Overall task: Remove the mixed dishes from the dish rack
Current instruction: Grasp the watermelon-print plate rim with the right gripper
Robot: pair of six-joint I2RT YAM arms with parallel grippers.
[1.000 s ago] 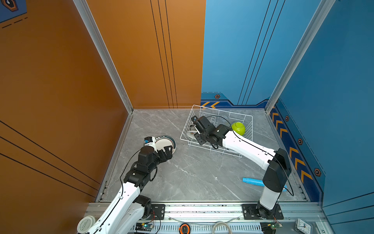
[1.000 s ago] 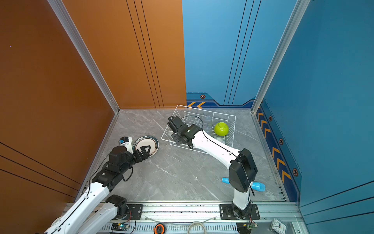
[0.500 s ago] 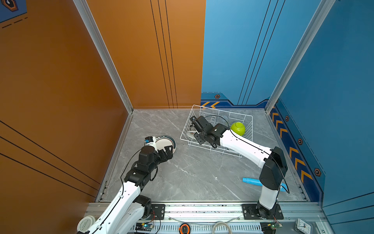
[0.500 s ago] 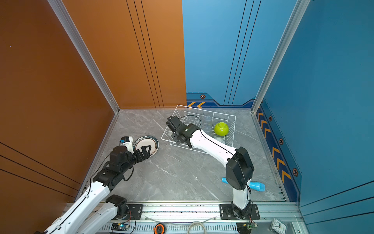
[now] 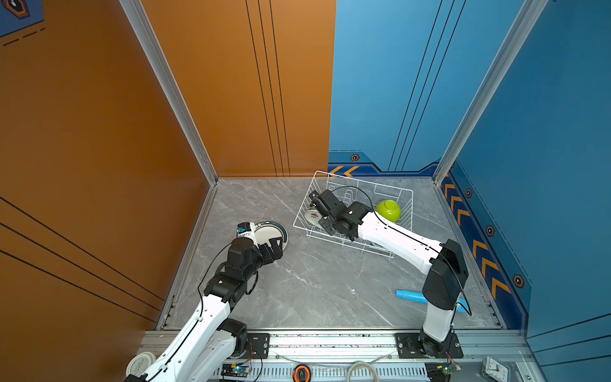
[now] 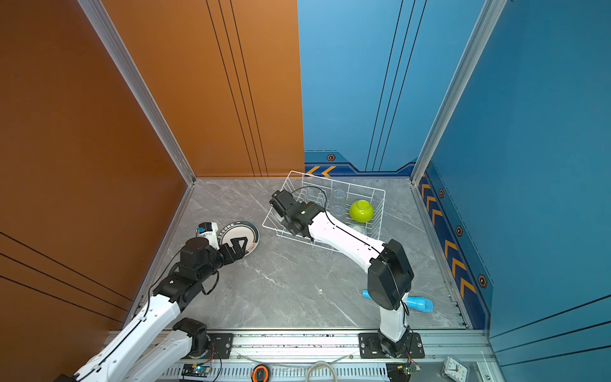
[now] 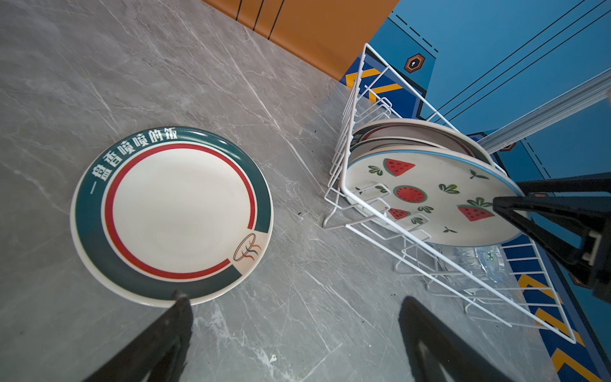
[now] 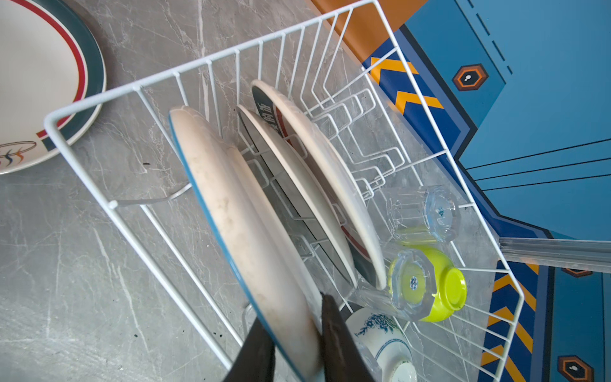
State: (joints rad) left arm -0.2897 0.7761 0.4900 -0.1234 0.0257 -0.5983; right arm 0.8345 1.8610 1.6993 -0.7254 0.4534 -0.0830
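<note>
The right gripper (image 8: 297, 344) pinches the slotted watermelon plate (image 8: 238, 205) by its rim, probably to lift it clear of the dish rack's (image 8: 211, 59) dividers. The left gripper (image 5: 276, 246), centre-left, gapes empty.

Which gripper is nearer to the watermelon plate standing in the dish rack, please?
Right. The right gripper pinches the rim of the watermelon plate inside the dish rack; the left gripper hangs open outside it, by the dark-rimmed plate.

The rack (image 8: 211, 61) is being filled at one end by the watermelon plate (image 8: 238, 211) and two plates (image 8: 334, 172) behind; narrow gaps are being left between them. Open table (image 5: 314, 281) is being left alongside.
</note>
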